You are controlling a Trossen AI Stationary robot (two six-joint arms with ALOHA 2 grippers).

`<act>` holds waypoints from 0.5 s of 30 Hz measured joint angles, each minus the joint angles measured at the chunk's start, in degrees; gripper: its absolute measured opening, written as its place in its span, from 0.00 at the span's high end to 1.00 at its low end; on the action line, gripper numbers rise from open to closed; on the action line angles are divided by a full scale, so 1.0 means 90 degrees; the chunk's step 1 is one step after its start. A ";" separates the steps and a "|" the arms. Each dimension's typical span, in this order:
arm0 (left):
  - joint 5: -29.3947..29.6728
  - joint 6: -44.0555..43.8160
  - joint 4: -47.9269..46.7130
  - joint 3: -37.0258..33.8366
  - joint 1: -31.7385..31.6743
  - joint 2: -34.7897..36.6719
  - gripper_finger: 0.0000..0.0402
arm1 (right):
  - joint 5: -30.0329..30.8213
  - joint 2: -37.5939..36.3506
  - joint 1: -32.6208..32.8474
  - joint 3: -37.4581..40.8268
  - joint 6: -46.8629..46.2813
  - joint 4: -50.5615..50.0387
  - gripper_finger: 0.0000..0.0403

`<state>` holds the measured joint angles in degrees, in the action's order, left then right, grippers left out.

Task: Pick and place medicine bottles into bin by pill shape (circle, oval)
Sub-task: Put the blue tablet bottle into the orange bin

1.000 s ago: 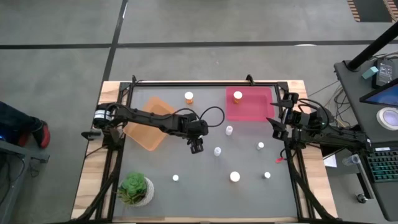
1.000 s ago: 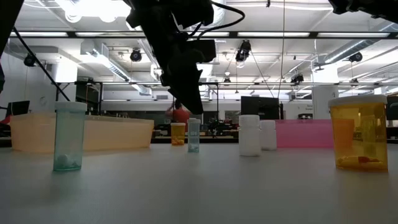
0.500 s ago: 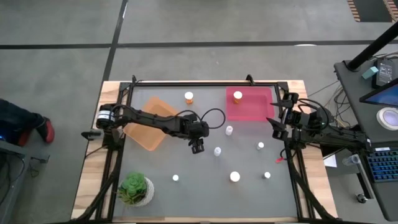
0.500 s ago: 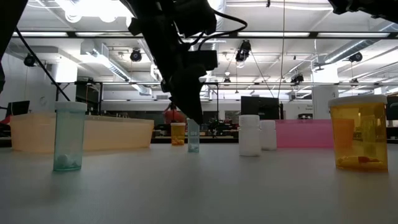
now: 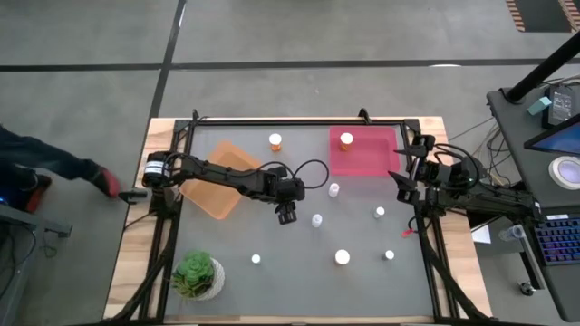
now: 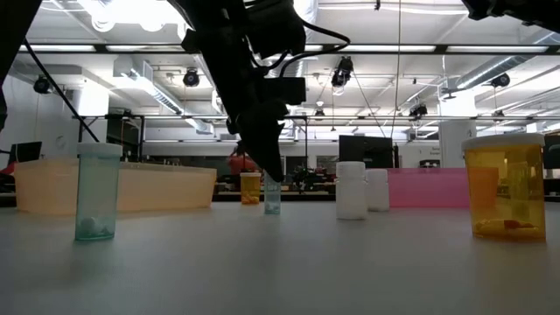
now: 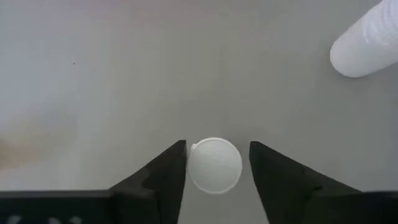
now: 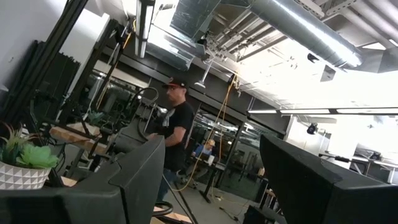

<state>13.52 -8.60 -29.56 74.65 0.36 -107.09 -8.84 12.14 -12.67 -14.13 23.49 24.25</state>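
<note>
I see a grey worktop (image 5: pixel 299 272) framed in pale wood, a translucent orange bin (image 5: pixel 217 179) upper left and a pink bin (image 5: pixel 367 154) upper right. My left hand (image 7: pixel 216 163) is black around a white bottle cap (image 7: pixel 214 165). Lower left sits a green plant (image 5: pixel 195 272) in a white pot.

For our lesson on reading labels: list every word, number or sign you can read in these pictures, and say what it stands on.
None can be read.
Medicine bottles: no print shows on the orange one in the low view.
White cap between the left pincer fingers: blank.
Pink bin and orange bin: no markings.
Laptop screen beside the table: too small to read.
</note>
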 joint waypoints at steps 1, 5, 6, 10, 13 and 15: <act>0.0000 0.0000 -0.0004 0.0000 0.0000 0.0000 0.66 | 0.0000 0.0000 0.0000 0.0000 0.0002 0.0000 0.36; 0.0000 0.0000 -0.0033 0.0012 0.0000 0.0000 0.76 | 0.0000 0.0000 0.0000 0.0000 0.0005 -0.0006 0.36; 0.0000 0.0000 -0.0068 0.0030 0.0000 0.0000 0.77 | 0.0000 0.0000 0.0000 0.0000 0.0007 -0.0010 0.36; 0.0000 0.0000 -0.0208 0.0051 0.0000 0.0099 0.77 | 0.0000 0.0000 0.0000 0.0000 0.0010 -0.0019 0.36; 0.0003 0.0002 -0.0396 0.0083 -0.0008 0.0316 0.75 | 0.0000 0.0000 0.0000 0.0000 0.0011 -0.0033 0.36; 0.0026 0.0000 -0.0554 0.0083 -0.0042 0.0544 0.74 | 0.0002 0.0000 0.0000 0.0000 0.0012 -0.0034 0.36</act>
<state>13.76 -8.60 -34.54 75.40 -0.02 -102.19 -8.82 12.14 -12.67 -14.13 23.59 23.94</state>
